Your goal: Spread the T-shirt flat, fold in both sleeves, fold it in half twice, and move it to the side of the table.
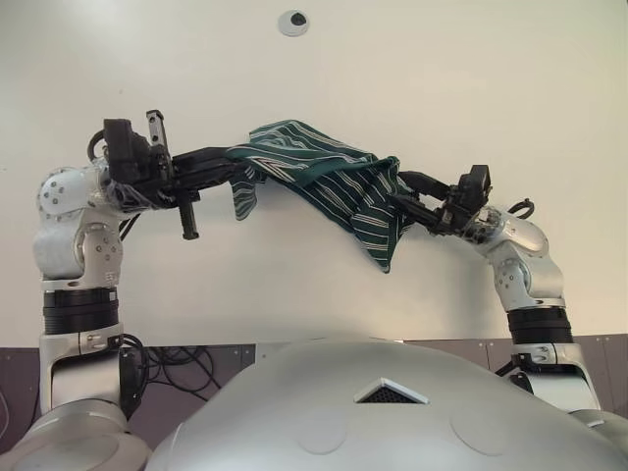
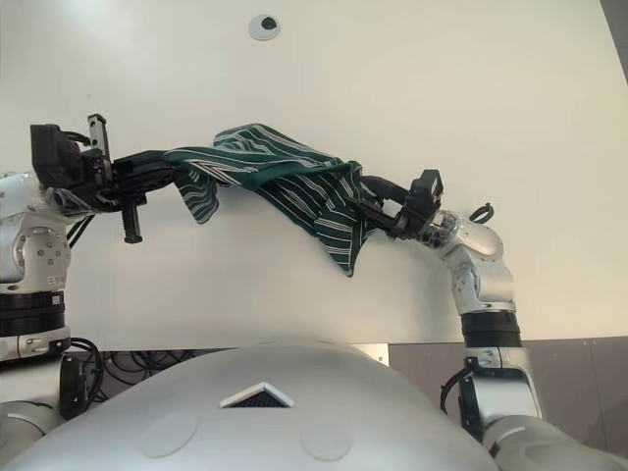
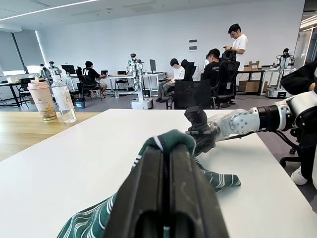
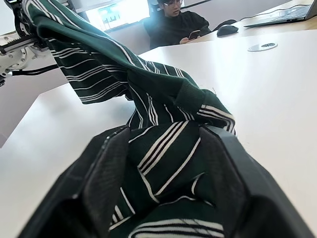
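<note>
One gripper is pinched shut on cloth: the left gripper (image 1: 232, 169) on one bunched edge, while the right gripper (image 1: 406, 202) is opening at the opposite one. The green striped T-shirt (image 1: 319, 177) hangs slack and crumpled between them over the white table (image 1: 471, 88). It looks light, limp and quick to sag or twist, so I judge it best held at shoulder seams or hem corners, where pulling apart would draw it flat.
</note>
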Robot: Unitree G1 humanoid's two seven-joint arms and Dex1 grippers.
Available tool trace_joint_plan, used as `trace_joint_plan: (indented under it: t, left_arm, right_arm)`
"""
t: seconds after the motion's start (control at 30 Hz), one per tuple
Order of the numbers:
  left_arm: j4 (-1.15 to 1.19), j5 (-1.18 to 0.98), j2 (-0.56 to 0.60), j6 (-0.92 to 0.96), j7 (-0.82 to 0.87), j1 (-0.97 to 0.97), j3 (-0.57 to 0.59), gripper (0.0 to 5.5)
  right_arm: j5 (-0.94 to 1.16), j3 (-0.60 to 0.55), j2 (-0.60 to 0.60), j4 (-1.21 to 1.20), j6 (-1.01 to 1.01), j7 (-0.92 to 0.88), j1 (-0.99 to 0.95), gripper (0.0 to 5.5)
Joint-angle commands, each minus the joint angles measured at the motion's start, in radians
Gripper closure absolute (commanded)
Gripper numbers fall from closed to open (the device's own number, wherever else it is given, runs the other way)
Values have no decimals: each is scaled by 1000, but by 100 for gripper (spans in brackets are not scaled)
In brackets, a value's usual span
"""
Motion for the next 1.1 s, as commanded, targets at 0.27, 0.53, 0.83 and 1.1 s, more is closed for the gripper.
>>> trace_joint_plan:
  t: [0.27,0.53,0.83,1.1]
  left_arm:
    - [-63,-77,-7,93,15,-21,37,550]
    - [-85,-95,-4,114,4,-16,43,550]
    - [-103,-119,-3,134,-4,-12,61,550]
    - [-101,-115,-3,138,1,-18,65,550]
  right_arm:
    - [15,-6,75,11,43,-39,-53,263]
    - [-9,-9,100,79,36,-79,-110,263]
    - [-54,-8,109,155,13,-71,-148,263]
    - [-42,3,108,130,31,-5,-135,387]
